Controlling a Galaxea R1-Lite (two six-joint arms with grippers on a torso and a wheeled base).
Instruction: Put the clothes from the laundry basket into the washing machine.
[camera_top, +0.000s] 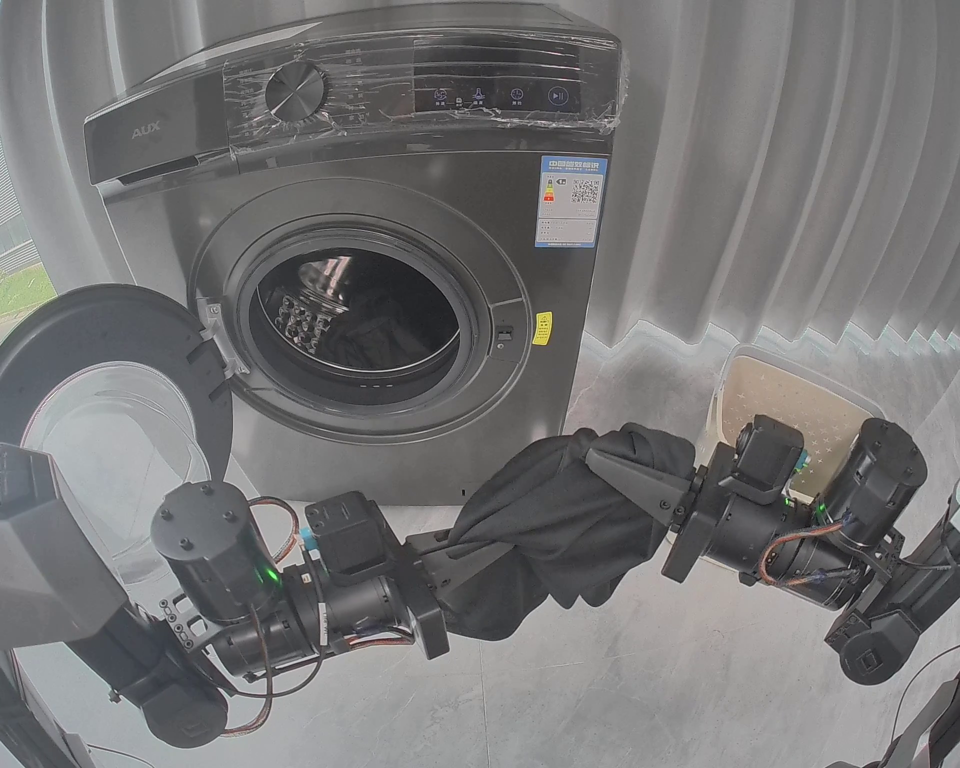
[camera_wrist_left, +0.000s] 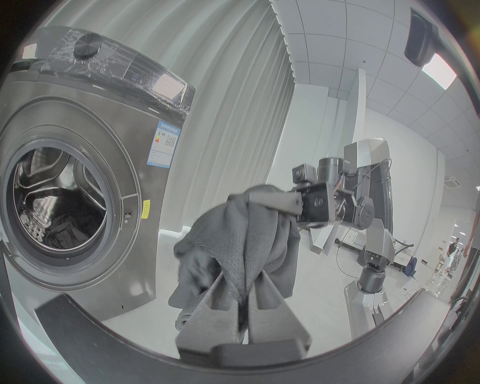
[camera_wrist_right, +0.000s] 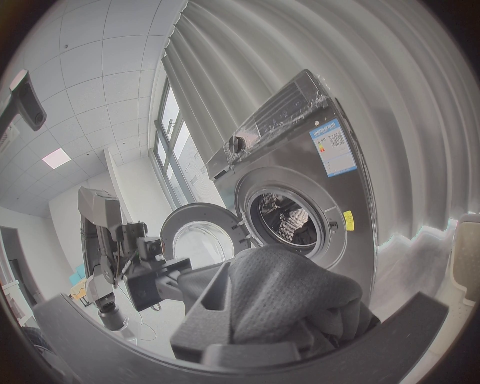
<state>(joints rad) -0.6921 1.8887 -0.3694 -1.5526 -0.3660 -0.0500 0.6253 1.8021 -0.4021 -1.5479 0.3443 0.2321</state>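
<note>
Both arms are out in front of the washer (camera_top: 400, 180), with one dark garment (camera_top: 560, 520) strung between them, up in the air above the floor (camera_top: 620, 680). It hangs below the level of the washer's opening and slightly to its right.

Left tool (camera_top: 470, 555) is pinched down on the lower left end of the garment. In the left wrist view its fingers (camera_wrist_left: 215, 305) are nearly together, with a fold of cloth squeezed in the narrow gap and the rest bunched up beyond the tips.

Right tool (camera_top: 625, 480) has the upper right end. One finger (camera_wrist_right: 210, 305) lies along the outside of the cloth. The other is buried under the fabric, so I can't see the gap itself, but it looks clamped on since the garment hangs from it. The cloth is draped over the top of that tool and sags between the two arms.

The washer door (camera_top: 90, 330) is swung wide open on the robot's left, with the glass bowl facing out. Inside the drum (camera_top: 300, 310) there's already some dark clothing (camera_top: 375, 345) lying at the bottom.

The basket (camera_top: 745, 360) is a cream one on the floor, to the right of the washer and just behind the right arm, near the curtain (camera_top: 780, 150). That pale pleated curtain runs behind both the washer and the basket.
</note>
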